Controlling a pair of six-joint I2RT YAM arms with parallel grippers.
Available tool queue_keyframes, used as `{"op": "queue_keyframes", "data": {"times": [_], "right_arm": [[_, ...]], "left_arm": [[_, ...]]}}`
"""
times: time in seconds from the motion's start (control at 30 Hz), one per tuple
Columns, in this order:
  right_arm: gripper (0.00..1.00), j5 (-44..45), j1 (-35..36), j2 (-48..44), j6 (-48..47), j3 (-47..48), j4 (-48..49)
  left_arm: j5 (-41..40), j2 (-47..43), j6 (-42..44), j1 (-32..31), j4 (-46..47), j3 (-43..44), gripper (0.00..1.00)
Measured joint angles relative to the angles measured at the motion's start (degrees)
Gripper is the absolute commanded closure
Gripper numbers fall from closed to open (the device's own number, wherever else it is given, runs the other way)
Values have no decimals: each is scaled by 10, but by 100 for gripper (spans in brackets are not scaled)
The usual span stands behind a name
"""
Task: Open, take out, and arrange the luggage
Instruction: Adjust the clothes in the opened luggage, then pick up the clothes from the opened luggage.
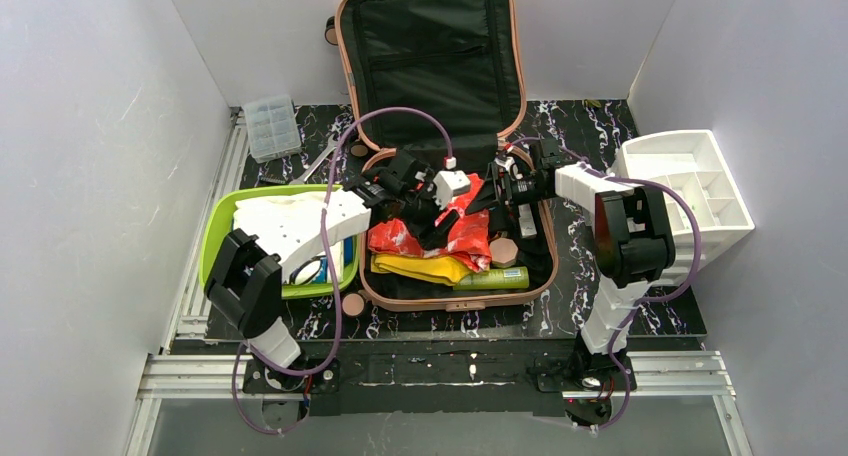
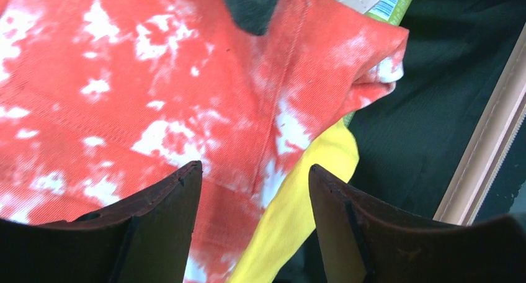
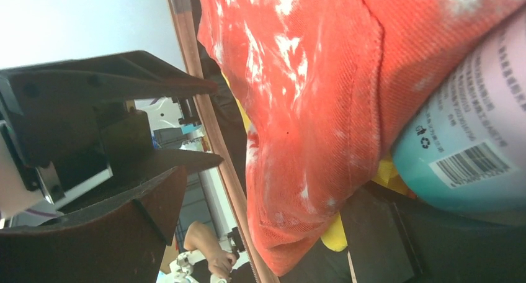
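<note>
At the middle of the table the luggage (image 1: 430, 56) lies open, its lid raised toward the far edge. The red cloth (image 2: 124, 97), yellow cloth (image 2: 304, 196) and a bottle (image 3: 471, 146) are not yet taken out. The left gripper (image 2: 254, 171) hangs spread over the red cloth, and the right gripper (image 3: 218, 121) is spread wide too, holding nothing.

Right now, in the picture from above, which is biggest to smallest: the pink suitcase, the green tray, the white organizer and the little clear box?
1. Pink suitcase: biggest by far.
2. Green tray and white organizer: about alike; the left arm hides part of the tray, so I won't rank them.
3. Little clear box: smallest.
</note>
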Motion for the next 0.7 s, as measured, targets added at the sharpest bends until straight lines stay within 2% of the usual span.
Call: {"op": "queue_keyframes", "data": {"times": [0.27, 0.47, 0.7], "right_arm": [[2, -31, 5, 1, 3, -11, 50], [2, -36, 8, -16, 61, -59, 153], [2, 11, 17, -44, 141, -102, 246]], "left_arm": [[6, -51, 16, 70, -15, -5, 35], [6, -96, 35, 115, -26, -48, 35], [5, -97, 58, 139, -50, -70, 35]]}}
